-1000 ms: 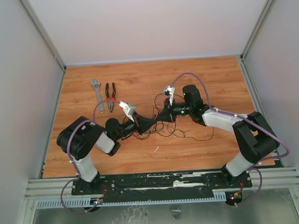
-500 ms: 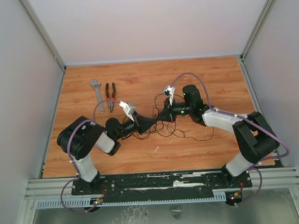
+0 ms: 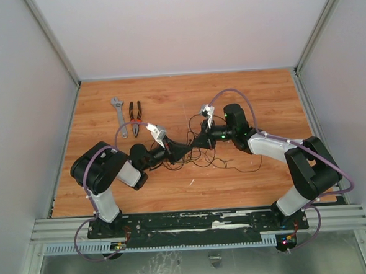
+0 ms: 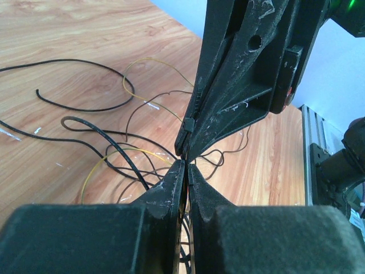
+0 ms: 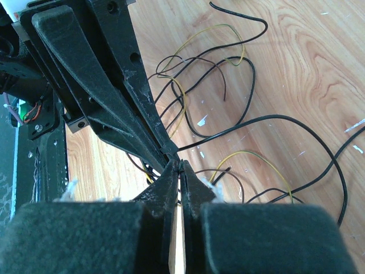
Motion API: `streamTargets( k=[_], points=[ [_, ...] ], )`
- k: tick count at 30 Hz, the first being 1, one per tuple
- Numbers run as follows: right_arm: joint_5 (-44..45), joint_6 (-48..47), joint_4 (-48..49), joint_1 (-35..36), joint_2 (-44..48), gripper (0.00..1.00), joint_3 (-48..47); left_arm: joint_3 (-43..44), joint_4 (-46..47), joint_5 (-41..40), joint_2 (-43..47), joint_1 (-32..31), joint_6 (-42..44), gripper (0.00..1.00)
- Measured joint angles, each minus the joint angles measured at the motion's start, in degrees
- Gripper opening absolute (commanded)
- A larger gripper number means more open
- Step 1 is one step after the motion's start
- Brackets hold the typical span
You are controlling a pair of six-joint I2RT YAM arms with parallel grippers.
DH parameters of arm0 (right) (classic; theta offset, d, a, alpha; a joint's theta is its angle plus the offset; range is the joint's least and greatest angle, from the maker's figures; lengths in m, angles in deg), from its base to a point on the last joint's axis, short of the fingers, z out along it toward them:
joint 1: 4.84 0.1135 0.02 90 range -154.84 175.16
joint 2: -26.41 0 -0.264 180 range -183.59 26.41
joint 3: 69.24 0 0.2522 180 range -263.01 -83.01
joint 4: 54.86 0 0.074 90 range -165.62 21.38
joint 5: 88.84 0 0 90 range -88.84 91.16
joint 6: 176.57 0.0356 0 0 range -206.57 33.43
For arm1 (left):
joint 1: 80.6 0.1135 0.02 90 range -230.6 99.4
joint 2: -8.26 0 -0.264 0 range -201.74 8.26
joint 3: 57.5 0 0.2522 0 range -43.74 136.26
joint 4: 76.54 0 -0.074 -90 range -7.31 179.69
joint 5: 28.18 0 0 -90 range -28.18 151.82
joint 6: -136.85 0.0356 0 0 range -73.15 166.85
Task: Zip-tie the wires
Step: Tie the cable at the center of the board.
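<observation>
My left fingers (image 4: 175,181) and right fingers (image 5: 170,178) are pinched narrow, tip to tip, over the wires (image 4: 94,128) on the table (image 4: 68,34) (zip tie unseen, perhaps between them); I'd pull slowly, straight.

No writing, label, brand name, number or sign is showing clearly enough to be read in any of the three views; nothing legible is appearing on any surface
</observation>
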Motion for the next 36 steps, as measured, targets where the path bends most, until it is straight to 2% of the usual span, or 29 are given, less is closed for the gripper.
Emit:
streamTargets(
  k=[36],
  points=[
    [1.9, -1.1, -0.2, 0.0, 0.2, 0.00, 1.1, 0.5, 0.0, 0.0, -0.5, 0.0, -0.9, 0.15]
  ],
)
